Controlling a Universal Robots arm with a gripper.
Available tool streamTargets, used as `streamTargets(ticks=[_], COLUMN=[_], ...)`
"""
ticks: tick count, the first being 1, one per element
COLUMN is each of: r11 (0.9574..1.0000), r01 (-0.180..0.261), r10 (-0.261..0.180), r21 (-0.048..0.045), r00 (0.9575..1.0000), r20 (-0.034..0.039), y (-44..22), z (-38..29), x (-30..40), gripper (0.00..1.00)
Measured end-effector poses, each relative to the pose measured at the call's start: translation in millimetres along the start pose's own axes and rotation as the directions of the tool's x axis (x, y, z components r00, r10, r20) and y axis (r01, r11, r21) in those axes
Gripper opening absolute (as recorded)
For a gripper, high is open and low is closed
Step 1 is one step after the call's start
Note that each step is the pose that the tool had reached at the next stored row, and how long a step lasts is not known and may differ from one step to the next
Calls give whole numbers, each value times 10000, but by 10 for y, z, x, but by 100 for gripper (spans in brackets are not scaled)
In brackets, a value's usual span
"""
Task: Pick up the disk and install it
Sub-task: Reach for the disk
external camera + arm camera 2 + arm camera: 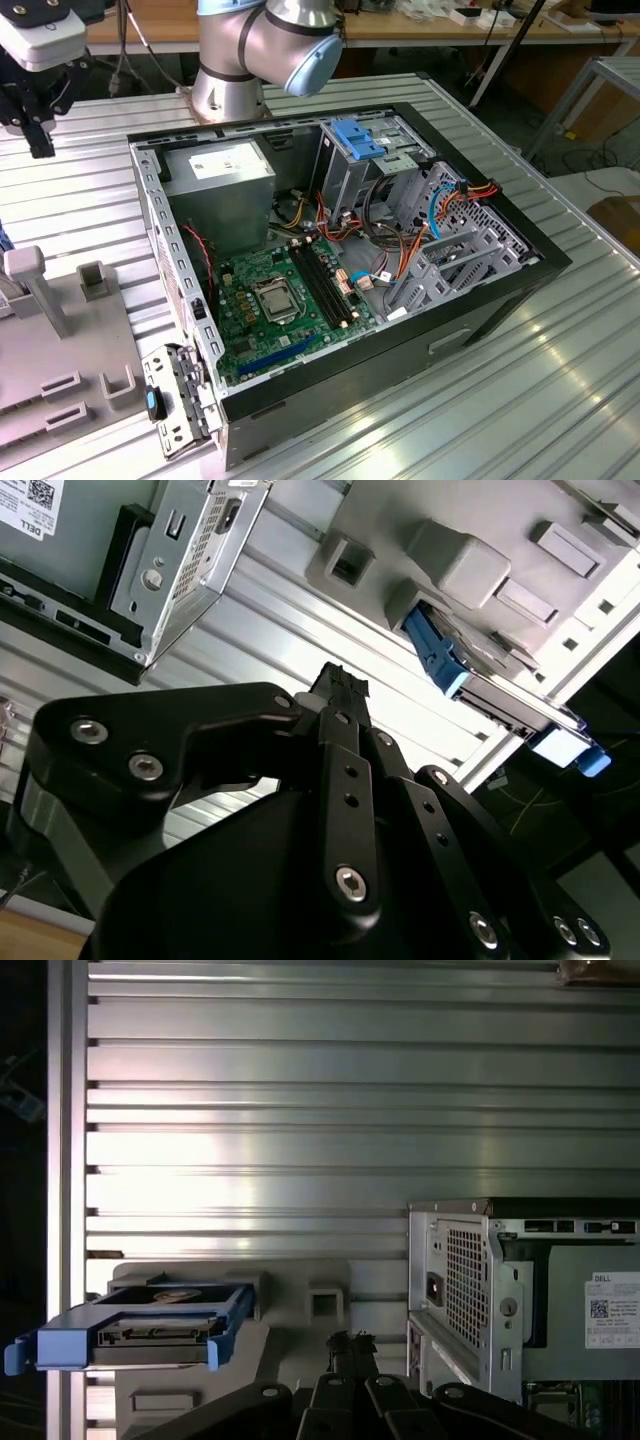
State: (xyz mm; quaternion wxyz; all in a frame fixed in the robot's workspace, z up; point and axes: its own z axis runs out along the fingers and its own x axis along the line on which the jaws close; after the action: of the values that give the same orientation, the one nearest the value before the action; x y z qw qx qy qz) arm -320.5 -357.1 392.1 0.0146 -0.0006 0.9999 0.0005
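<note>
Presently on the ribbed metal table (520, 400):

1. Disk (155, 1332): grey metal framed in blue rails. Seated in a grey holder (300, 1305), outside the computer case (500, 290) and well apart from its bays. Not yet lifted, not yet installed. Probably propped this way to keep the rails off the table and open to a grasp from above. Same disk (500, 700) in the second wrist view, with one blue rail end jutting past the holder.

2. Grey holder (60, 380): just beside the case, on the exterior view's left.

3. Computer case: laid with its open side up, presumably for access from above. Inside:
   - motherboard (270, 300)
   - power-supply box (220, 185)
   - drive cage (355, 180), topped by a blue bracket (362, 138)
   - loose orange and blue cables (440, 215)

4. Claw (40, 135): raised over the table at the exterior view's far left, clear of the case. Tips drawn together in both wrist views (340, 680) (350, 1343), with no visible gap. Nothing gripped and nothing touched. Separated from the disk by bare table.
</note>
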Motion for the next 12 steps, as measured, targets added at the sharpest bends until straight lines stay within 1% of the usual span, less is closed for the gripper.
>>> streamTargets(ticks=[2,4,8,12], r11=[10000,10000,9999,9998], r01=[30,73,145,209], r10=[-30,-73,-145,-209], r21=[-2,-2,-5,-6], r00=[10000,10000,9999,9998], r20=[1,0,0,-1], y=[0,0,0,1], z=[-1,-4,-7,-9], x=[65,153,278,378], gripper=[11,11,11,11])
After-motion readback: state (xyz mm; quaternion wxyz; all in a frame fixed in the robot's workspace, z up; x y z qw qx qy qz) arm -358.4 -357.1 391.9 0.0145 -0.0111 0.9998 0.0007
